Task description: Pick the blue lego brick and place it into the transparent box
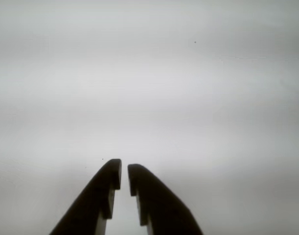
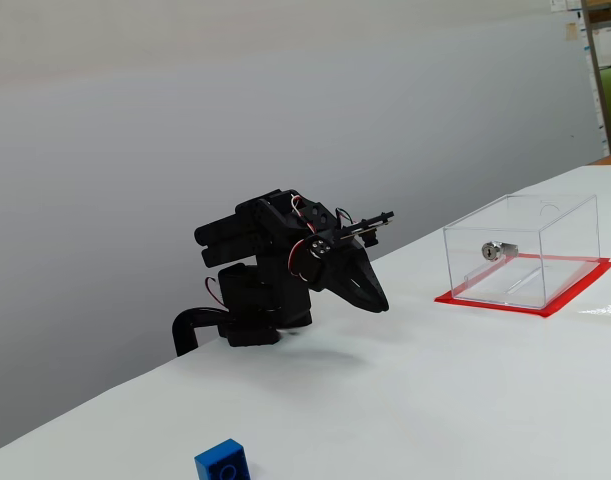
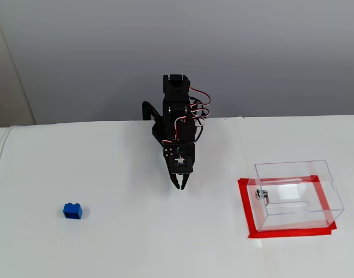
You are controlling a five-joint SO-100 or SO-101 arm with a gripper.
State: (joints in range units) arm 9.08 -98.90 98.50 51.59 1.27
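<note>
Nothing done yet. Gripper point(image 3: 180, 186) nearly together, empty, folded near arm base. Blue lego brick point(image 3: 72, 211) untouched, well left of gripper in that fixed view; transparent box point(image 3: 295, 194) empty, right. Pick and place both remaining.

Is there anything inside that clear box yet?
No, it looks empty. The transparent box holds only its lock; the blue lego brick sits out on the table.
</note>
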